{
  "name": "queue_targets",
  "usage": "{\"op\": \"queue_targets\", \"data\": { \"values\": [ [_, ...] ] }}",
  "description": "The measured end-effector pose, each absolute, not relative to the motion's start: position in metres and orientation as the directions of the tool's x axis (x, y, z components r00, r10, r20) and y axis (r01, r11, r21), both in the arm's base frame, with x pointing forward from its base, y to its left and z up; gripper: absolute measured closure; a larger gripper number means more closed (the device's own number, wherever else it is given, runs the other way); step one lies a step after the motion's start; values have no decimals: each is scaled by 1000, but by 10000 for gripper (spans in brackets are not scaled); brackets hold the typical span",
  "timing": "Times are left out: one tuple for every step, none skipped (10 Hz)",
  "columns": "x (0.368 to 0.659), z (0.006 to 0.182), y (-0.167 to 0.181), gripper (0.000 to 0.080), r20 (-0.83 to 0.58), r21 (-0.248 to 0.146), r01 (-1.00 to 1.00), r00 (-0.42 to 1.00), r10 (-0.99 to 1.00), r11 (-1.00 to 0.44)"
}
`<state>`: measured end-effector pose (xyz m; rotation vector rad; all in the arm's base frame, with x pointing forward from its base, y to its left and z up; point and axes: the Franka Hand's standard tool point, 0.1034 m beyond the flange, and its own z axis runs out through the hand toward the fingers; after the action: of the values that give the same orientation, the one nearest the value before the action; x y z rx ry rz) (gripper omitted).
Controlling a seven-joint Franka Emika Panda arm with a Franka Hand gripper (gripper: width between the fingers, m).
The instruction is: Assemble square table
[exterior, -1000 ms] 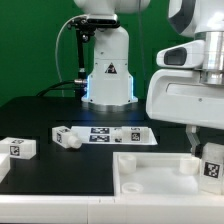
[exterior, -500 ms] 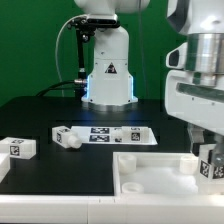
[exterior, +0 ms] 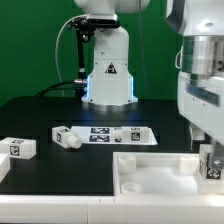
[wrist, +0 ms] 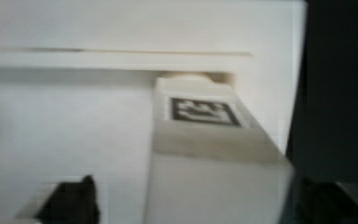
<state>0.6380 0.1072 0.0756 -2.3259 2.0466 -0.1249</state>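
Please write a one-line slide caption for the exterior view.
The claw hangs at a tagged leg by the tabletop corner; two loose legs lie near the marker board.

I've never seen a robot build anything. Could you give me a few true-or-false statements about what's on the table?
1. Two legs lie loose at the exterior view's left: the outermost leg and the leg beside the marker board. True.
2. The tabletop rests on the marker board. False: it sits on the black table, off the board.
3. The gripper is over the outermost leg. False: it is at the exterior view's right, by the tabletop's corner.
4. The leg at the gripper carries a black-and-white tag. True.
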Motion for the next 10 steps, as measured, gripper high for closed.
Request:
{"op": "queue_targets", "data": {
  "values": [
    [636, 74, 113, 172, 42, -83, -971, 222, -974, -224],
    [635, 73, 118, 157, 61, -81, -906, 412, -909, -416],
    [634, 73, 122, 157, 69, -71, -834, 543, -837, -547],
    [634, 73, 120, 157, 69, -71, -838, 537, -841, -541],
    [634, 73, 118, 151, 79, -62, -787, 610, -789, -614],
    [634, 73, 118, 150, 83, -56, -745, 660, -746, -665],
    [634, 73, 118, 150, 85, -54, -723, 684, -725, -688],
    [638, 75, 114, 150, 115, -31, -540, 834, -540, -841],
    [640, 76, 113, 150, 123, -18, -402, 908, -401, -915],
    [640, 78, 116, 150, 127, -13, -372, 920, -371, -928]
  ]
}}
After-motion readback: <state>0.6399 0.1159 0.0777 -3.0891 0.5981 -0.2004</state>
